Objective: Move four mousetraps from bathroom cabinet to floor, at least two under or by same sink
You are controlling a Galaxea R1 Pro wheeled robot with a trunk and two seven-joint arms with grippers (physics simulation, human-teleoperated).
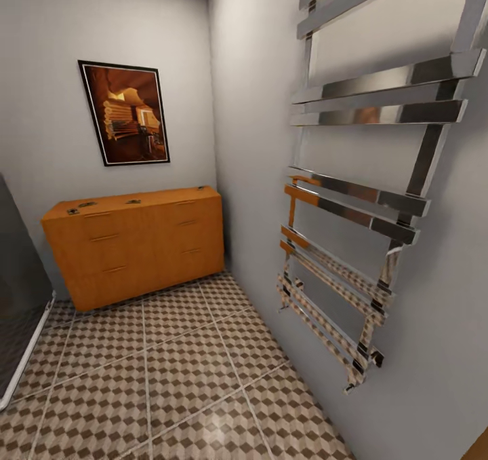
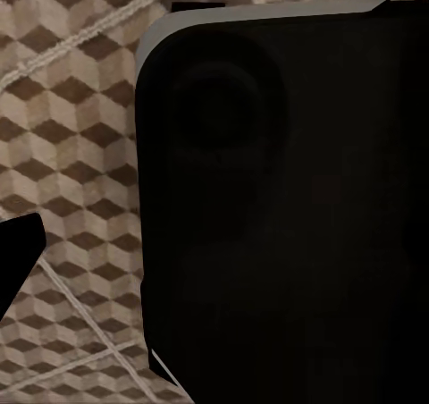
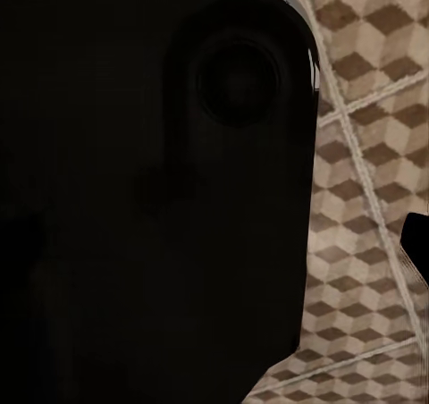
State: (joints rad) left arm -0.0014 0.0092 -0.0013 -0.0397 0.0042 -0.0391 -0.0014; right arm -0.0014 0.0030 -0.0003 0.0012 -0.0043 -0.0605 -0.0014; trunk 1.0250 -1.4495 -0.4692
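Boxy wooden cabinet, 4 flat mousetraps on top, fingers' state unclear

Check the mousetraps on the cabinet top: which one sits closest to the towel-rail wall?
The mousetrap at the cabinet's right rear corner; the other three visible small dark shapes lie further left along the top.

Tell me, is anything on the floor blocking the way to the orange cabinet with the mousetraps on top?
Nothing visible does. Bare bathroom floor runs up to the cabinet, with small mousetraps on top.
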